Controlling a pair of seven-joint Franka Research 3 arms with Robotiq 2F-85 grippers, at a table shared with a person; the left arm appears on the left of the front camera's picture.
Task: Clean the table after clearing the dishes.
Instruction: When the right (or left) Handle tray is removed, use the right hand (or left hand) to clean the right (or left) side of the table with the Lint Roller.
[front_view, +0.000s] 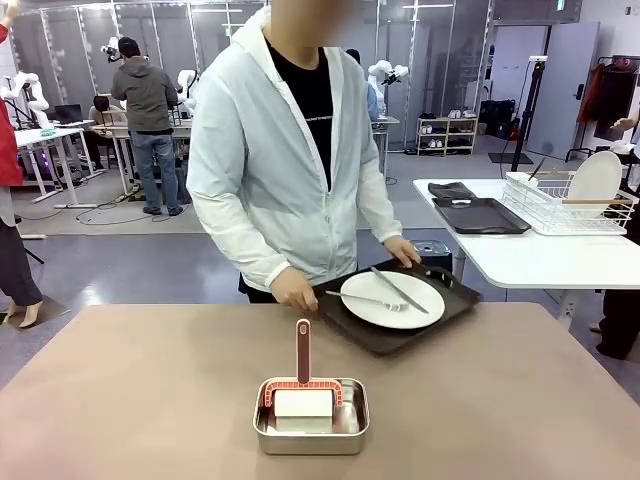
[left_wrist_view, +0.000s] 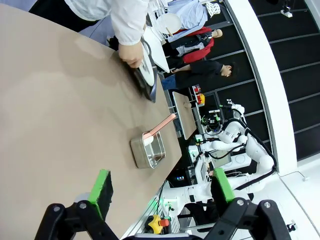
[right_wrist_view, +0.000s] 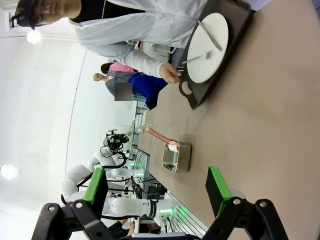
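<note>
Starting at the left: in the left wrist view the left gripper (left_wrist_view: 161, 187) is seen with its green pads spread wide apart, above the near side of the table (left_wrist_view: 60, 110). That view catches the pan (left_wrist_view: 148, 152) side-on, so its steel wall and the pinkish handle poking out of it get seen, but what's inside can't really be made out.

The front view is where the contents are shown properly. The left part of the table (front_view: 120, 400) is bare. In the middle, near the front edge, the pan (front_view: 311, 430) is sat, and in it a white block (front_view: 303, 405) is lying under the red head of a tool (front_view: 303, 352), whose handle is pointed away toward the person (front_view: 290, 130).

Right of middle, at the far edge, a dark tray (front_view: 400, 325) is gripped at both ends, one hand (front_view: 295, 290) on the left end and the other hand (front_view: 403, 250) on the far right corner. On the tray a white plate (front_view: 392, 300) is carried, with a fork (front_view: 375, 300) and knife (front_view: 398, 290) laid on it. Whether the tray is resting on the table or already lifted can't be told.

Farther right, a white side table (front_view: 530, 260) is added by the front view: a second tray (front_view: 480, 215) is laid flat on it, and beside that a wire rack (front_view: 565, 205) with a second plate (front_view: 596, 178) stood on edge in it.

In the right wrist view the right gripper (right_wrist_view: 155, 185) is likewise spread open, and the plate (right_wrist_view: 209, 47) on its tray (right_wrist_view: 220, 55) is seen from above, well apart from the pan (right_wrist_view: 177, 157).
</note>
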